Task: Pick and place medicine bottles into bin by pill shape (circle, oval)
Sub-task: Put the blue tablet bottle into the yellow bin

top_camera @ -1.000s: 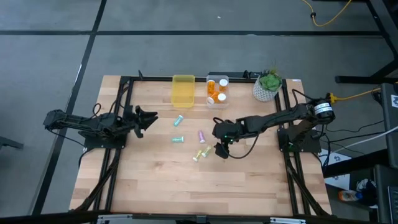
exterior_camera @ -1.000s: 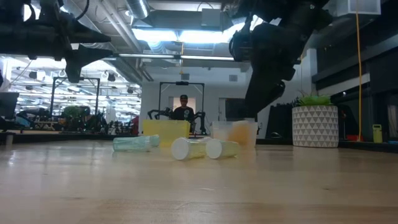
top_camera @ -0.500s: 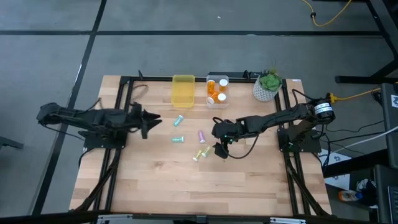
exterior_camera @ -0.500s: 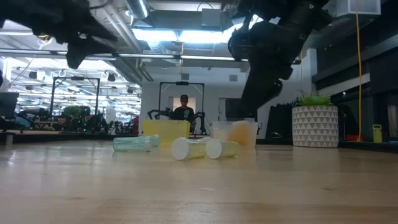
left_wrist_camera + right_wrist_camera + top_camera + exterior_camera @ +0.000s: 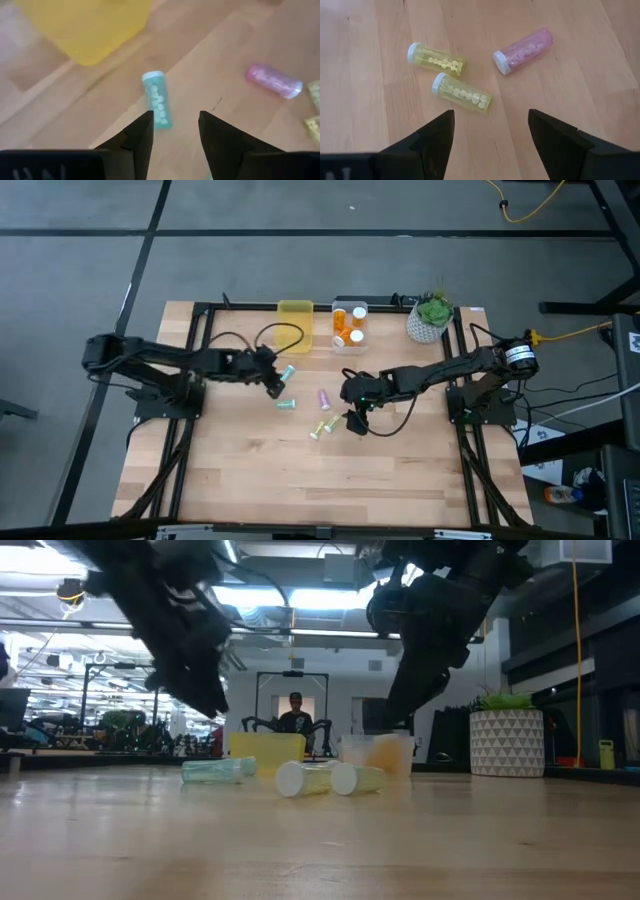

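Two teal bottles lie on their sides on the table, one (image 5: 286,371) near the yellow bin and one (image 5: 287,404) nearer the front. A purple bottle (image 5: 324,397) and two yellow-green bottles (image 5: 323,428) lie to their right. My left gripper (image 5: 274,383) is open and hovers beside the farther teal bottle (image 5: 157,99), touching nothing. My right gripper (image 5: 352,420) is open above the table, just right of the yellow-green bottles (image 5: 461,95) and the purple bottle (image 5: 524,50). Orange bottles (image 5: 348,323) stand in the clear bin.
A yellow bin (image 5: 294,325) and a clear bin (image 5: 350,345) stand at the table's far edge. A green plant in a white pot (image 5: 430,317) is at the far right. A person (image 5: 294,715) shows in the room behind.
My left gripper has swung from the table's left side toward the right and come down, reaching the teal bottles near the yellow bin. The bottles have not moved.
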{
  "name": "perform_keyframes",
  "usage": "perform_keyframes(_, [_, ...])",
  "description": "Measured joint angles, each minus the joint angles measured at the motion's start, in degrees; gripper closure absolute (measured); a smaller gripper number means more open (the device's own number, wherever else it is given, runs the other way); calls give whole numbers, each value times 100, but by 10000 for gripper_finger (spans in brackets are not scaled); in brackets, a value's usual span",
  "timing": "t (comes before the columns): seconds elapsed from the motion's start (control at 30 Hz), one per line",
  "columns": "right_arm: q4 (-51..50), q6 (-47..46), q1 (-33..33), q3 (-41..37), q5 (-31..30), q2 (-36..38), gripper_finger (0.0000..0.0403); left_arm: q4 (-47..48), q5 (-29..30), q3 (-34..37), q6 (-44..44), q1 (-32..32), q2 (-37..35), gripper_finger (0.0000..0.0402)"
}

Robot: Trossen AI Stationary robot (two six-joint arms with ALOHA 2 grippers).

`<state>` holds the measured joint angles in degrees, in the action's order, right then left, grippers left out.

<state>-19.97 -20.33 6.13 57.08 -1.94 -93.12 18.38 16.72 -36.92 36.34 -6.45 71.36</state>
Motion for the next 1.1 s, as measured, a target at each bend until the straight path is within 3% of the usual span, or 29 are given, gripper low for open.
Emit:
perform_keyframes(0.27, [-13, -42, 0, 0, 3, 0, 147, -1, -275, -497, -261, -391, 1160, 253])
perform_keyframes(0.67, [-20, -60, 4, 2, 5, 2, 147, -9, -280, -582, -511, -443, 2061, 253])
perform_keyframes(1.1, [-15, -62, 4, 3, 5, 2, 147, -333, 211, -589, -956, -396, 2270, 267])
